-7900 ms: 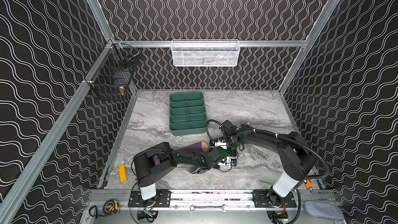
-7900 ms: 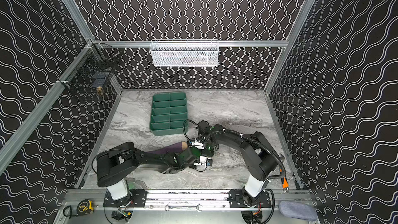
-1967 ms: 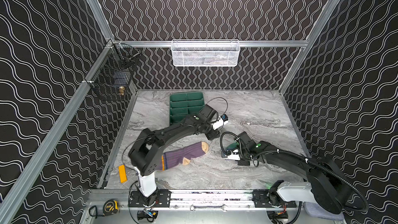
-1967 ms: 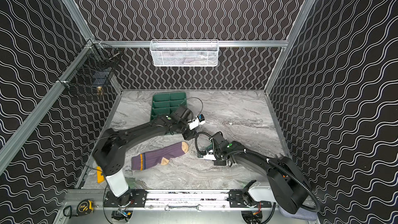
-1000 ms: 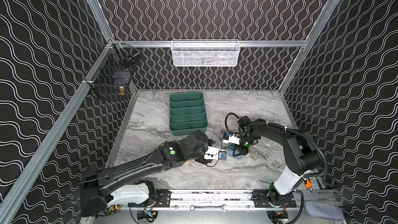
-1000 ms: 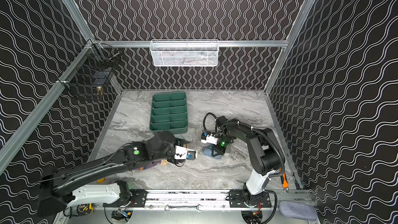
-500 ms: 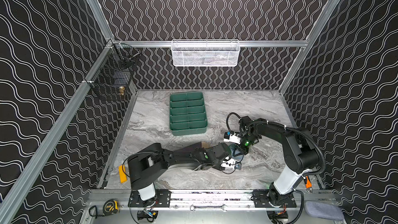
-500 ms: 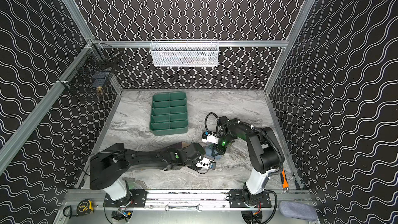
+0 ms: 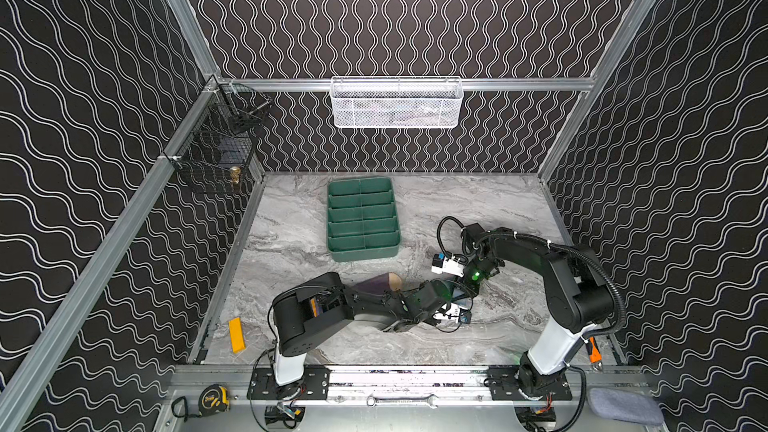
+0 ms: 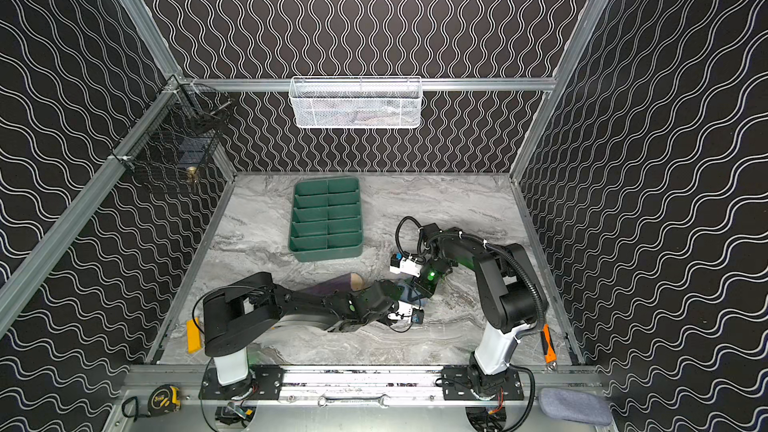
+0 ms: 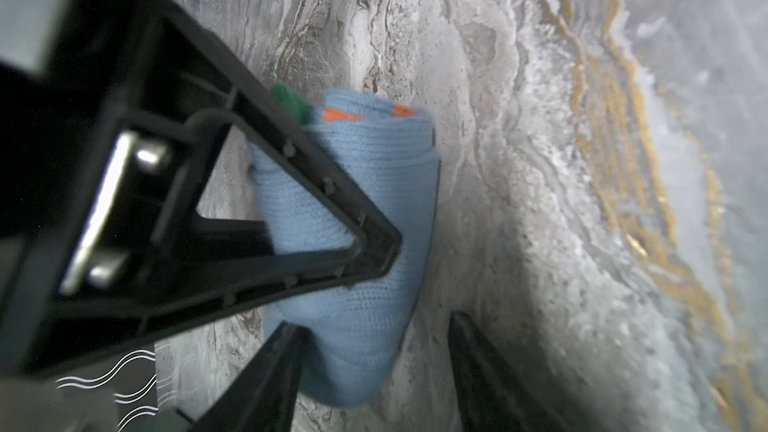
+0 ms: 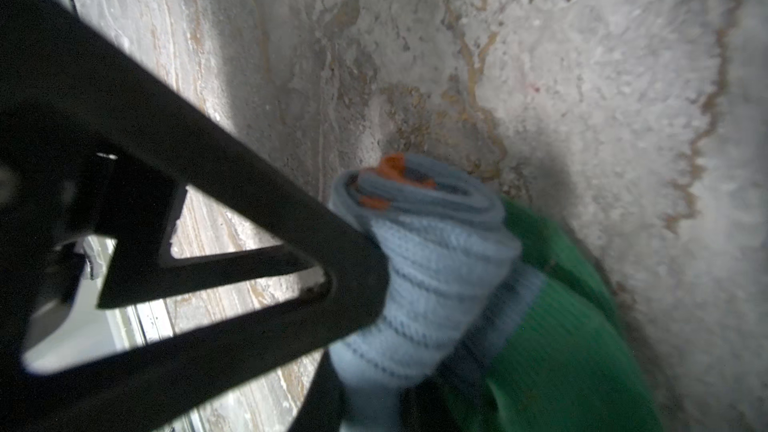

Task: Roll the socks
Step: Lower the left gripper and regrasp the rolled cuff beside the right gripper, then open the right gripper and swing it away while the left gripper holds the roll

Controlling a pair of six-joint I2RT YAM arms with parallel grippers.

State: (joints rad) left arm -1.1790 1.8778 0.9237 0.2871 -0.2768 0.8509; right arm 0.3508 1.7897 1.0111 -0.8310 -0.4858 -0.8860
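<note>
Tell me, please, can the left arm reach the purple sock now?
Probably, once it backs off: the purple sock lies bare beside its forearm, but its jaws straddle the blue roll.

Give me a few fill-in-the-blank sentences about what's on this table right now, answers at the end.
The rolled-up sock is mostly ___.
The flat sock behind the left arm is mainly ___.
The divided tray is ___.
The hanging mesh basket is ___.
Missing words: blue, purple, green, white.
</note>
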